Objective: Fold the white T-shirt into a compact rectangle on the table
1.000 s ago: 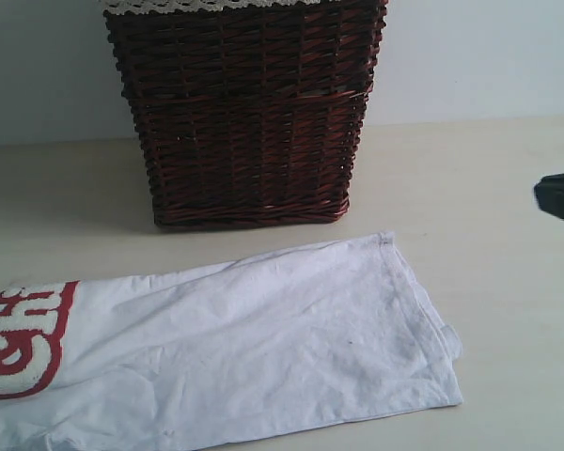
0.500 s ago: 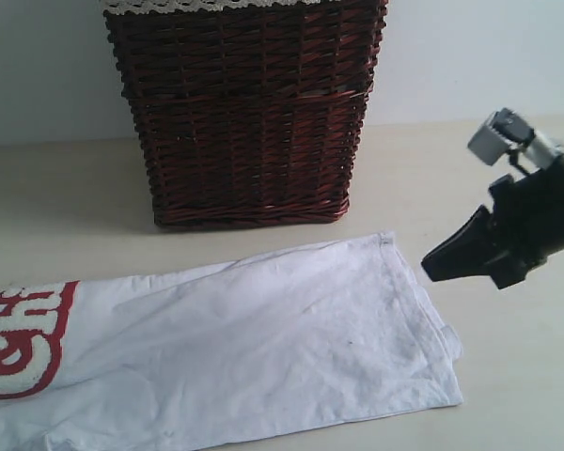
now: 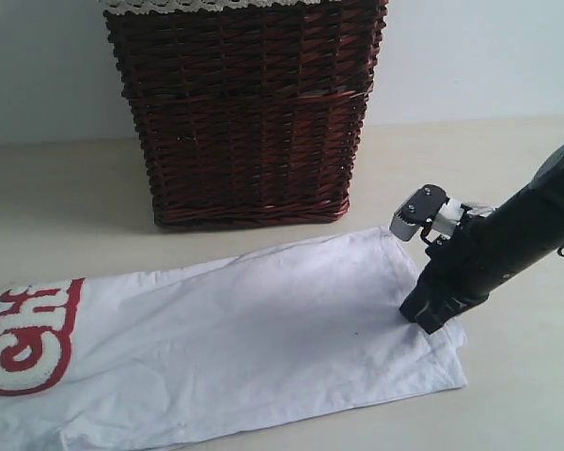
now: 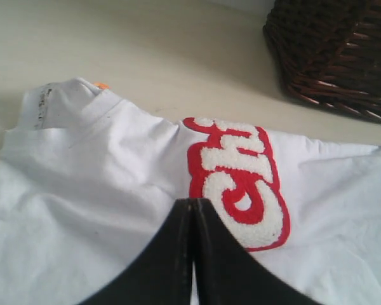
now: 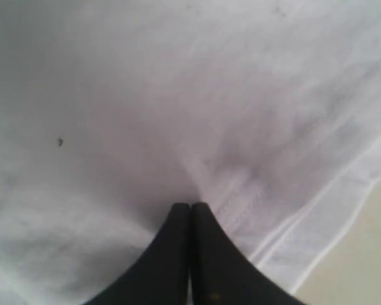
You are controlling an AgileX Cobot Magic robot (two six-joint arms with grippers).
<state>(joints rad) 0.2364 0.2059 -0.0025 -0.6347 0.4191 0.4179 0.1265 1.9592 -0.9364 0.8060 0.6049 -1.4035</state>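
Pressing on the white T-shirt (image 3: 244,329) near its hem (image 3: 396,265), the right gripper (image 3: 421,321) has its jaws together. The left gripper (image 4: 192,203) has them together too, beside the red lettering (image 4: 238,181).

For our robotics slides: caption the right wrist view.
Shut jaws meet the white T-shirt beside its stitched hem, pale table beyond.

The white T-shirt (image 3: 263,329) is soft matt cloth, slightly wrinkled under the right gripper (image 3: 421,318). Just ahead of the left gripper (image 4: 192,202) its letters (image 4: 232,159) are fuzzy. The basket (image 3: 244,122) is glossy dark wicker, the table (image 3: 470,169) matt.
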